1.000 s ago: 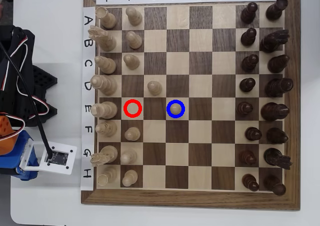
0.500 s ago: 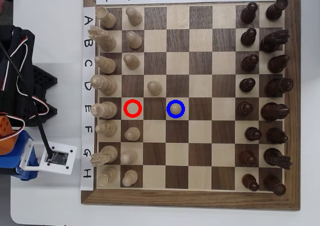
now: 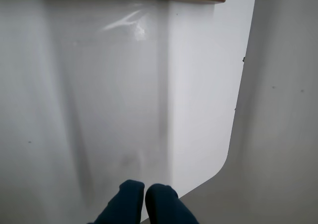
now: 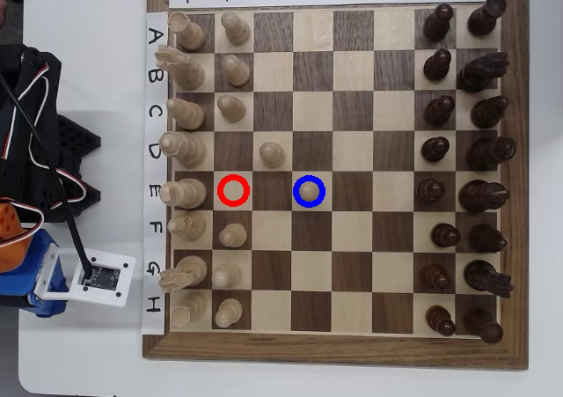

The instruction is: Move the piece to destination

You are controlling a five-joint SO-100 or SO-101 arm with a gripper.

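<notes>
Cream pawn (image 4: 308,188) stands inside the blue ring (image 4: 309,177), well apart from the hand (image 3: 144,190), whose fingers are pressed together, empty, over the white table (image 3: 99,110).

The pincer (image 3: 145,196) points downward in the wrist view, its two dark blue fingertips (image 3: 124,204) pressed together, holding nothing

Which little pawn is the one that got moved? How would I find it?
Look at the chessboard from above and find row E on its left edge. Go along that row to column 4: a pale pawn stands there alone, mid-board. It is the only piece inside a blue ring; the red ring nearby is empty.
</notes>
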